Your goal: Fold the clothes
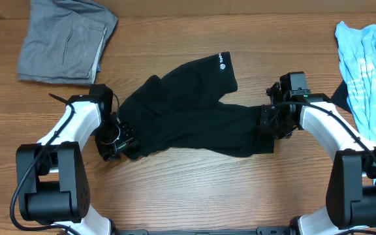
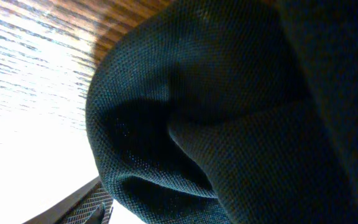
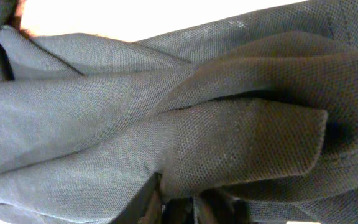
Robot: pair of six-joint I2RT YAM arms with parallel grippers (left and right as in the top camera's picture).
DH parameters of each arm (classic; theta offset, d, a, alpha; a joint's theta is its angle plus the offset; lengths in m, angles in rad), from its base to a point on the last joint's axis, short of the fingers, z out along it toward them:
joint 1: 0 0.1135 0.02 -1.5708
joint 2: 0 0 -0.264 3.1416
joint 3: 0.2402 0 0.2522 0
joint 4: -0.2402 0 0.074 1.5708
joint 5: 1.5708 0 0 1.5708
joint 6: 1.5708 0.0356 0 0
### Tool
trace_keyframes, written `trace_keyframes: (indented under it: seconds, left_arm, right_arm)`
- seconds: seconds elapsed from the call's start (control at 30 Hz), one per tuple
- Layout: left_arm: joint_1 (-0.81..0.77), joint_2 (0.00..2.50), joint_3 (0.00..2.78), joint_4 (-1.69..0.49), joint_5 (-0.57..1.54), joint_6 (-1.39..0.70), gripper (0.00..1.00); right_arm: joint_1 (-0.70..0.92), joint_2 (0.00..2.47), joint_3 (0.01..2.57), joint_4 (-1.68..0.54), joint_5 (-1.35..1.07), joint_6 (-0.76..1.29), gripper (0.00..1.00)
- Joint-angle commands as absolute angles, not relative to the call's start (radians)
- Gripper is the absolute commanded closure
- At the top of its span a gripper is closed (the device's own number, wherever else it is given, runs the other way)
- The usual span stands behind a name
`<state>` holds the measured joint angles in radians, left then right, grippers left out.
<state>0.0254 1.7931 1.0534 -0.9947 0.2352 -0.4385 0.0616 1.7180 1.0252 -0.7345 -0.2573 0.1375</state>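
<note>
Shirt (image 1: 194, 124) lies rumpled between my grippers, one end under each. Right gripper (image 1: 269, 122) pinches a fold at its edge; left gripper (image 1: 116, 140) is smothered in cloth, so I cannot tell its state. I reckon it best to catch one layer each side, lift evenly, pull taut.

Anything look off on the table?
The black T-shirt is bunched and twisted into a band mid-table, with one sleeve flipped up instead of lying flat. The light blue shirt lies crumpled at the right edge of view. The grey garment looks neatly folded.
</note>
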Motion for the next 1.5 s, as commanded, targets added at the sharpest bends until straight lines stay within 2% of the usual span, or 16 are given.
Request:
trace_keyframes:
  seconds: [0.0, 0.03, 0.17, 0.27, 0.3, 0.43, 0.7, 0.87, 0.97, 1.1, 1.2, 1.3, 1.43, 1.47]
  left_arm:
    - [0.012, 1.771, 1.048, -0.999, 0.229, -0.426, 0.32]
    - [0.012, 1.771, 1.048, -1.0, 0.229, -0.426, 0.32]
    - [0.012, 1.771, 1.048, -1.005, 0.229, -0.426, 0.32]
    - [0.012, 1.771, 1.048, -1.005, 0.229, -0.426, 0.32]
    - [0.012, 1.771, 1.048, -1.005, 0.229, -0.422, 0.32]
    - [0.012, 1.771, 1.048, -1.005, 0.229, -0.422, 0.32]
    - [0.012, 1.771, 1.048, -1.006, 0.229, -0.415, 0.32]
    - [0.012, 1.771, 1.048, -1.009, 0.229, -0.415, 0.32]
    - [0.012, 1.771, 1.048, -1.009, 0.229, -0.415, 0.32]
    - [0.012, 1.771, 1.048, -1.009, 0.229, -0.415, 0.32]
    - [0.012, 1.771, 1.048, -1.009, 0.229, -0.415, 0.32]
    - [0.012, 1.771, 1.048, -1.009, 0.229, -0.415, 0.31]
    - [0.012, 1.771, 1.048, -1.009, 0.229, -0.415, 0.31]
    - [0.012, 1.771, 1.048, -1.009, 0.229, -0.414, 0.31]
  right_arm:
    - [0.07, 1.719, 1.031, -0.752, -0.251, 0.164, 0.89]
    - [0.07, 1.718, 1.038, -0.767, -0.251, 0.164, 0.91]
    - [0.07, 1.715, 1.093, -0.854, -0.236, 0.164, 0.9]
    - [0.07, 1.715, 1.12, -0.916, -0.236, 0.154, 0.8]
    - [0.07, 1.715, 1.119, -0.939, -0.237, 0.152, 0.72]
    - [0.076, 1.715, 1.116, -0.957, -0.237, 0.152, 0.63]
    - [0.079, 1.715, 1.028, -0.869, -0.237, 0.152, 0.63]
    - [0.077, 1.715, 1.022, -0.862, -0.236, 0.152, 0.74]
    - [0.077, 1.715, 1.029, -0.87, -0.223, 0.152, 0.77]
    - [0.077, 1.715, 1.076, -0.935, -0.203, 0.148, 0.76]
    - [0.077, 1.715, 1.096, -0.986, -0.202, 0.099, 0.68]
    - [0.077, 1.715, 1.092, -0.995, -0.203, 0.099, 0.63]
    - [0.078, 1.715, 1.088, -0.982, -0.204, 0.096, 0.64]
    - [0.078, 1.715, 1.076, -0.964, -0.206, 0.096, 0.67]
